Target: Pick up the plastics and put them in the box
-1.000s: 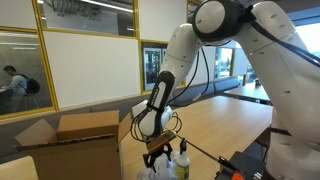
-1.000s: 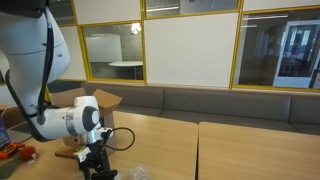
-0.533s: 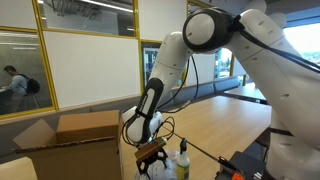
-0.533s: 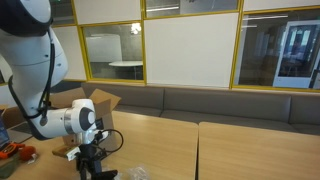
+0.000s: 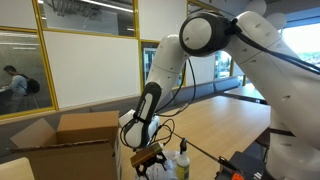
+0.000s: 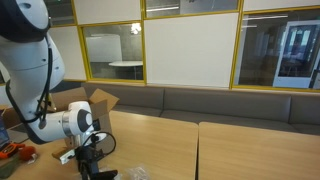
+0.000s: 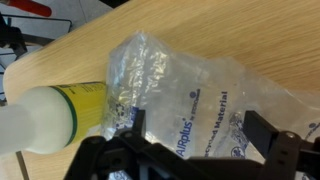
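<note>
In the wrist view the plastics [image 7: 195, 95] lie on the wooden table as a crinkled clear film bag with blue print. My gripper [image 7: 198, 128] hangs open right above it, one dark finger [image 7: 135, 122] at each side of the printed patch, not touching that I can tell. In both exterior views the gripper [image 5: 150, 158] [image 6: 87, 166] is low over the table beside the brown cardboard box [image 5: 70, 140] [image 6: 98, 100], whose flaps stand open. A bit of the plastics [image 6: 135, 173] shows at the bottom edge, right of the gripper.
A white bottle with a yellow label [image 7: 55, 115] [image 5: 182, 160] stands close against the film. A red item [image 7: 22, 7] lies past the table's curved edge. Orange-and-black gear [image 6: 15, 152] [image 5: 245, 165] sits nearby. A second table [image 6: 260, 145] adjoins.
The arm has bent lower and carried the open gripper down and a little toward the box side. The box and plastics have not moved.
</note>
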Controlling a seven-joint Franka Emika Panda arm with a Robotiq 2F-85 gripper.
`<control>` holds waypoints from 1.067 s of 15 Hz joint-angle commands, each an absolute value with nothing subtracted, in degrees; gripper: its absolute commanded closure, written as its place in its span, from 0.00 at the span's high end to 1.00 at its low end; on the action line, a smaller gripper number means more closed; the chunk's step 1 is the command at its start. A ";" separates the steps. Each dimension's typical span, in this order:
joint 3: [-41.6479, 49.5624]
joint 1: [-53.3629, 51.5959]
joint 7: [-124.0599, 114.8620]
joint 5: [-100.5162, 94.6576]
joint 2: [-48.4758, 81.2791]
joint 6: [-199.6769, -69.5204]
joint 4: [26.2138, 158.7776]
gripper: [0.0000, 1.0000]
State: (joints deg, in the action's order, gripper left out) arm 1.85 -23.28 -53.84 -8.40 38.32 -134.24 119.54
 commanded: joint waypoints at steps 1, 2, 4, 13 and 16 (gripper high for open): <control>3.55 -25.05 -58.87 -10.67 40.12 -135.44 119.67 1.00; 4.01 -25.42 -60.14 -11.33 40.52 -135.87 119.84 1.00; 4.42 -25.64 -62.06 -12.23 41.48 -136.25 119.85 1.00; 5.21 -26.11 -65.00 -13.05 42.67 -138.11 120.30 0.35; 6.50 -26.19 -65.68 -14.91 41.29 -138.72 120.92 0.15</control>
